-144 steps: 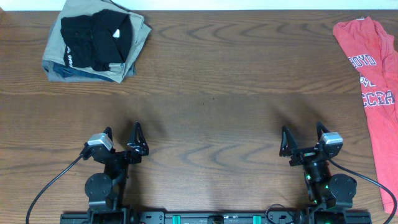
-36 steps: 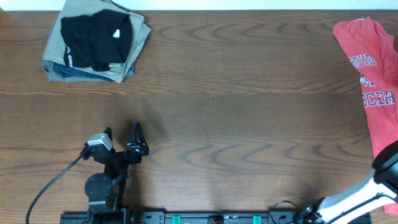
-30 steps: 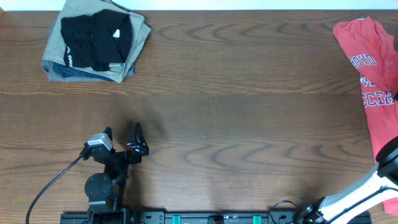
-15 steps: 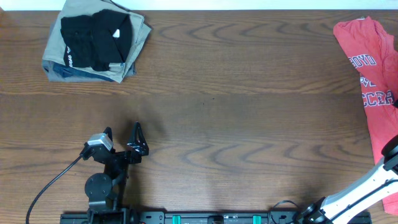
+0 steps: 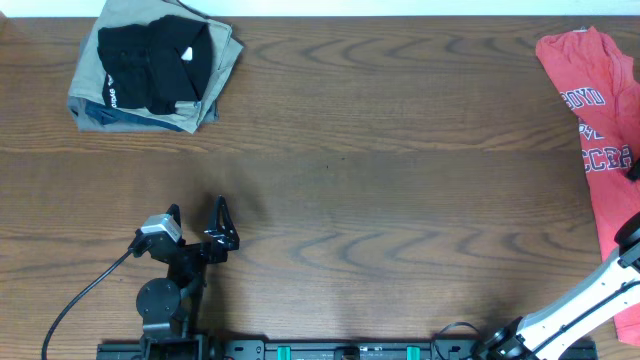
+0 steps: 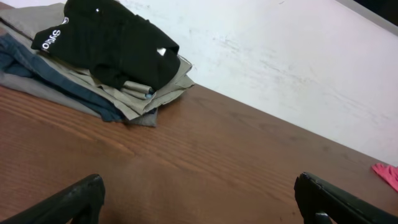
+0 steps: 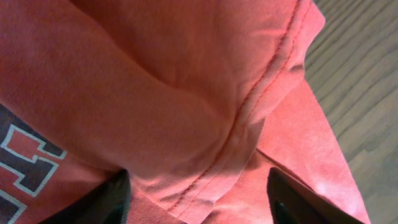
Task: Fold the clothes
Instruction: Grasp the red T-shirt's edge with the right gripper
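Jaws of right gripper [image 7: 198, 200]: spread, one dark finger [image 7: 115, 194] on either side of a stitched, raised fold of shirt [image 7: 155, 93], cloth lying between them and not pinched. Red-orange cloth filling nearly the whole right wrist view; part of a white-outlined block letter at lower left; bare wood of table [image 7: 360, 68] at the right edge. Jaws of left gripper [image 6: 199, 208]: spread wide, nothing between them, hanging low above the table top near the front edge, well left of centre in the overhead view [image 5: 197, 215]. Shirt [image 5: 600, 110]: spread loosely at the far right of the table [image 5: 350, 150], running from the back edge towards the front, white lettering facing up, partly cut off by the frame; one small pink corner at the far right of the left wrist view [image 6: 387, 174]. Right arm [image 5: 590, 300]: reaching from the front rail to the right edge over the shirt. Back left corner: black garment [image 5: 155, 55] folded on top of khaki garment [image 5: 215, 75], with blue cloth [image 6: 37, 68] showing underneath; pile well apart from both grippers and from the shirt.
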